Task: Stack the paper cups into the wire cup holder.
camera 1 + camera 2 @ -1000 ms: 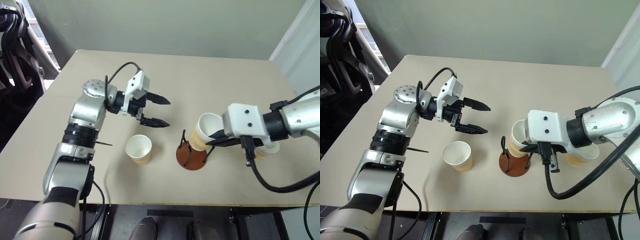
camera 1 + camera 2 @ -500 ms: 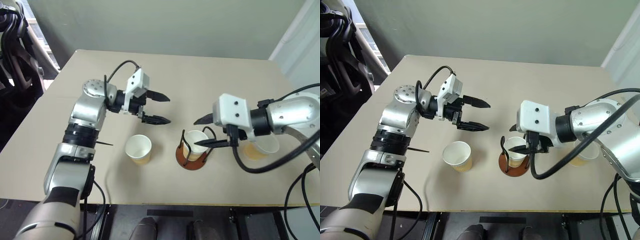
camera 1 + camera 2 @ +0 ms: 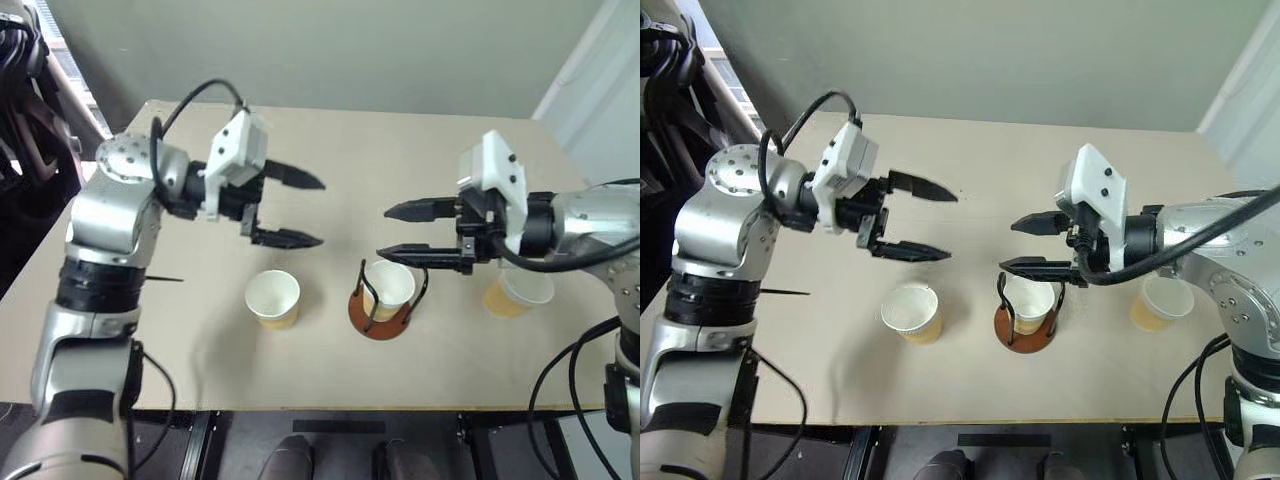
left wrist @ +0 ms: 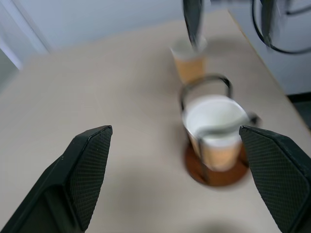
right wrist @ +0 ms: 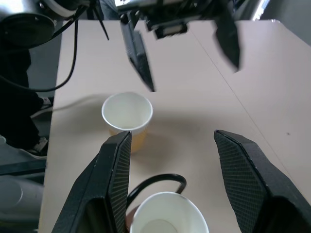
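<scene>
Beige table, holder cup below right gripper

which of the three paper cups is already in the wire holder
The middle cup, upright inside the wire cup holder. The other two cups stand on the bare table on either side.

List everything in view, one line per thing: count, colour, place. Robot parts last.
Table: one, beige, under everything.
Holder: one, reddish-brown base with black wire loops, near the table's front edge, centre.
Cup in holder: one, tan outside and white inside, upright in the holder.
Left cup: one, same colours, upright on the table left of the holder.
Right cup: one, same colours, on the table right of the holder.
Left gripper: one, black fingers, open, above the left cup.
Right gripper: one, black fingers, open, above the holder.
</scene>
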Available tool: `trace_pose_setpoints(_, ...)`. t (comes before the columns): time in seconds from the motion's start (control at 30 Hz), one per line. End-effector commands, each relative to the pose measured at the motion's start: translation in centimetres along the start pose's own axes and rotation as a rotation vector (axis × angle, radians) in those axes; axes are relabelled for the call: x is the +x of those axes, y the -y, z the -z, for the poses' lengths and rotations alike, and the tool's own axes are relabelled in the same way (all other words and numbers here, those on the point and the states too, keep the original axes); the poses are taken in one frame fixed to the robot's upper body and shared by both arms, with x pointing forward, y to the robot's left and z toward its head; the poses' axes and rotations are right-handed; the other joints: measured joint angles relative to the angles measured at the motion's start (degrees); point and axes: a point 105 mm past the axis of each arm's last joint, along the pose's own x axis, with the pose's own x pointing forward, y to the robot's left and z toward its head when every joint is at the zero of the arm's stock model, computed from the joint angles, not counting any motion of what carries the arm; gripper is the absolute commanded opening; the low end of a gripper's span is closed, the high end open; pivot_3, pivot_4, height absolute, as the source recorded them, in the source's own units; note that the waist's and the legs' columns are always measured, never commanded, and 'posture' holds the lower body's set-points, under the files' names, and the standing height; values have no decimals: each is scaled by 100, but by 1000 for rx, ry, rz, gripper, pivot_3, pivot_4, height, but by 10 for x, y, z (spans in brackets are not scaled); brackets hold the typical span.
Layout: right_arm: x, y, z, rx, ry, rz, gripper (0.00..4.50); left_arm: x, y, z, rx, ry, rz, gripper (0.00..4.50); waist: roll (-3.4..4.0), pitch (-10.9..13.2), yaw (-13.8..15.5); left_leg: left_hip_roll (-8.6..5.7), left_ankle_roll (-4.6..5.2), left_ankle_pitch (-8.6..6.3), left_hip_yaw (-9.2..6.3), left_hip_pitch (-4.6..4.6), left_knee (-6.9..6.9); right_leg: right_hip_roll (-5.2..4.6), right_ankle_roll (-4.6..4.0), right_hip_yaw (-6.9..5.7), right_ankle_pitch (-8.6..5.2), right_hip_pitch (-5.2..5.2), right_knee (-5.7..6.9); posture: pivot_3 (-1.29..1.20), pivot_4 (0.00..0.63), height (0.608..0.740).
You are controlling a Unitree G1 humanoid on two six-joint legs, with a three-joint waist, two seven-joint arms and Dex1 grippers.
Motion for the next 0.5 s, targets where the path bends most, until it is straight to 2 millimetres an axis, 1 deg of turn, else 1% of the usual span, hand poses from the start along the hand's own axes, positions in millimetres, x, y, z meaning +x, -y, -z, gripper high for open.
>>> trace_pose_setpoints(0.03, -8, -9, -5, -57, 18, -36, 2666, -11, 17, -8, 22, -50, 65, 4500, 0, 0, 10, -1, 0, 0, -2, 0, 0, -1, 0, -1, 0, 1, -1, 0, 150, 740)
trace_pose_setpoints(0.13, -9, -11, 1, -43, 1, -53, 2666, -20, 31, 0, -3, -120, 106, 4500, 0, 0, 1, -1, 0, 0, -3, 0, -4, -2, 0, 0, 0, 2, -7, 0, 150, 740)
trace_pose_setpoints(0.23, -10, -11, 4, -28, -4, -61, 2666, -22, 42, 10, 12, -199, 134, 4500, 0, 0, -8, 0, -1, 0, -3, 3, -7, -2, -1, 0, 0, 3, -5, 0, 150, 740)
trace_pose_setpoints(0.5, -9, -13, 12, -15, -47, -81, 2666, -22, 51, 34, 74, -330, 152, 4500, 0, 0, -16, 0, -1, 0, -4, 4, -7, -3, -3, 0, -1, 4, -2, 0, 150, 740)
